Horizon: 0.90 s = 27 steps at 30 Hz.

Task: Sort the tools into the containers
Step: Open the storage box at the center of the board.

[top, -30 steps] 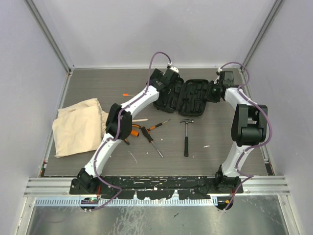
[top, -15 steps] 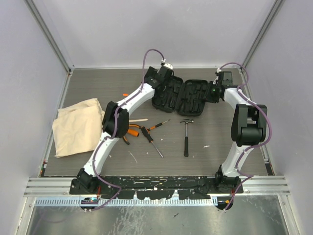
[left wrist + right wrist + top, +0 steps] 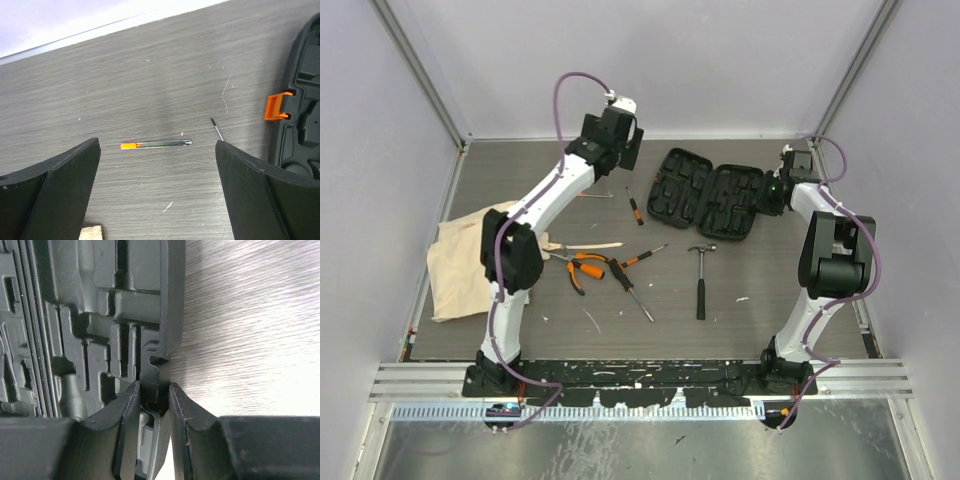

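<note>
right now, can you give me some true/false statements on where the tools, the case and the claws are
1. The tool case lies open. True.
2. The right claw is open and clear of the case. False: it is shut on the case's edge.
3. The left claw grips the thin orange-tipped driver. False: it is open, and the driver lies on the table under it.
4. The hammer lies on the table, outside the case. True.
5. The pliers are inside the cloth bag. False: they lie on the table beside it.
</note>
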Tool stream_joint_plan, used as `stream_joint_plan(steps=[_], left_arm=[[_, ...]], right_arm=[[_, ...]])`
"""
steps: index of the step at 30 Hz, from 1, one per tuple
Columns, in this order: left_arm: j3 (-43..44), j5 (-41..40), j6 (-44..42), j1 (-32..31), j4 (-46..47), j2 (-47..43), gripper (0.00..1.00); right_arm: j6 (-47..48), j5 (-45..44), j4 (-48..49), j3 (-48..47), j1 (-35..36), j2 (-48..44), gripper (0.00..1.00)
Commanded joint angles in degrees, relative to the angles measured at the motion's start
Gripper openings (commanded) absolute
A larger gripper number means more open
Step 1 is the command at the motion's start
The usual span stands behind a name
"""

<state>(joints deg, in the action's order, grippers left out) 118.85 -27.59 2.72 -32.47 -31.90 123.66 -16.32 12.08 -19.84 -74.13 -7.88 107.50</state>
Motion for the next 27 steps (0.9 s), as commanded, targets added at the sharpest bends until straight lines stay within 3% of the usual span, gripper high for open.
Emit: stream_joint_plan(steps=[1,3,8,12,17,27], left_arm=[[-2.74,4.87,2.55,0.18,1.17,-5.62,0.99],[-3.80,6.41,2.83,0.26,0.89,-6.00,0.99],[-4.79,6.99,3.37,0.17,-0.98,-6.44,0.99],[-6.92,7.96,4.52,0.30,-1.93,-8.04,0.98],[-10.24,9.27,5.86,0.25,-2.42,-11.84,0.98],[-19.16,11.18,9.06,0.55,-4.00,-18.21,0.96]], right_arm=[[0.76,-3.33,1.02,-2.25,-0.65,-2.09,0.09],[0.87,-3.30,1.03,-3.31,-0.65,-1.28,0.13],[1.02,-4.99,-0.28,-5.66,-0.67,-0.55,0.39],[0.70,-7.00,-0.54,-5.70,-0.65,-3.24,0.48],[0.50,-11.83,-1.55,-5.38,-0.67,-7.68,0.52],[-1.02,-11.68,-4.65,-2.28,1.59,-15.58,0.53]])
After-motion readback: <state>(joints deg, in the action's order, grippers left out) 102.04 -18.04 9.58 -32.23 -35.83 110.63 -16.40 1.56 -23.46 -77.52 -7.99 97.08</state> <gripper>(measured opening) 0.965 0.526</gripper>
